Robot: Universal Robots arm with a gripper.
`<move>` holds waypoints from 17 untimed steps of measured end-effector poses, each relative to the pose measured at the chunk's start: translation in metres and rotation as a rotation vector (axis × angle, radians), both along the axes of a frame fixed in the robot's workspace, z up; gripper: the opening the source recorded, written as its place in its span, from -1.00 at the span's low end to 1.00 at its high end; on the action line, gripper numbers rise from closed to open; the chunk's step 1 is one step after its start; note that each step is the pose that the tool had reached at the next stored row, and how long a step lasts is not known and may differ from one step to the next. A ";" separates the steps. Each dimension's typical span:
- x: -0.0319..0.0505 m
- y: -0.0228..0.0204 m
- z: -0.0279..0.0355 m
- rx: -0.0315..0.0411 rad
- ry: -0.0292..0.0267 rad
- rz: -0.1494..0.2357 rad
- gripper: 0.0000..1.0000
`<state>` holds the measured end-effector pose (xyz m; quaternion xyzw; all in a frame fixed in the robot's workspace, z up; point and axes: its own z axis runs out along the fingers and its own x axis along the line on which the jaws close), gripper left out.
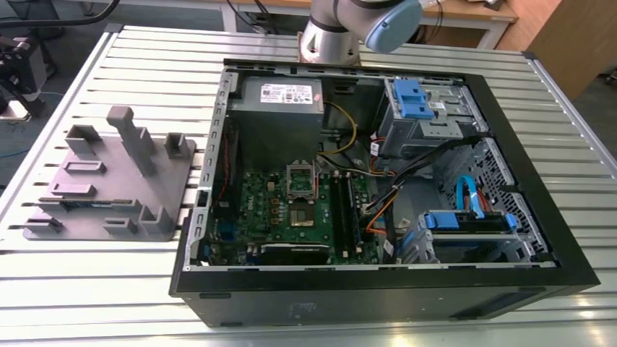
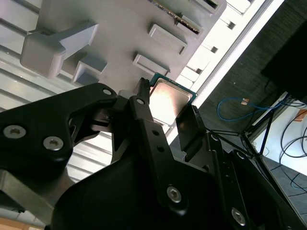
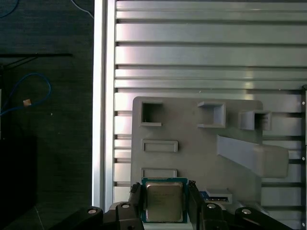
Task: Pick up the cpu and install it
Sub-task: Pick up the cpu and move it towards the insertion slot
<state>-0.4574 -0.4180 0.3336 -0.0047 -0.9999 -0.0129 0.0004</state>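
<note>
The cpu [image 3: 163,202], a small square chip with a pale metal top and a green edge, sits between the two black fingers of my gripper [image 3: 164,191], which is shut on it. In the second wrist view the cpu [image 2: 169,99] shows the same way, with a finger [image 2: 188,127] pressed against one of its edges. The chip hangs well above the grey plastic fixture [image 3: 192,158], over the fixture's edge. In the exterior view the motherboard's cpu socket [image 1: 302,185] lies inside the open computer case, its metal bracket raised.
The grey fixture [image 1: 106,184] rests on the slatted metal table [image 1: 87,289] at the exterior view's left and holds a long memory stick [image 1: 92,202]. The black computer case [image 1: 386,289] stands beside it, with cables and blue drive bays [image 1: 420,97]. The table's edge [image 3: 100,120] lies near the fixture.
</note>
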 end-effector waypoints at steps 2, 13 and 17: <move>0.0000 0.0000 0.0006 0.0000 0.0000 0.000 -0.06; 0.0000 0.0000 0.0032 0.0000 0.0000 0.000 -0.06; 0.0000 0.0000 0.0039 0.0000 -0.0001 0.000 -0.06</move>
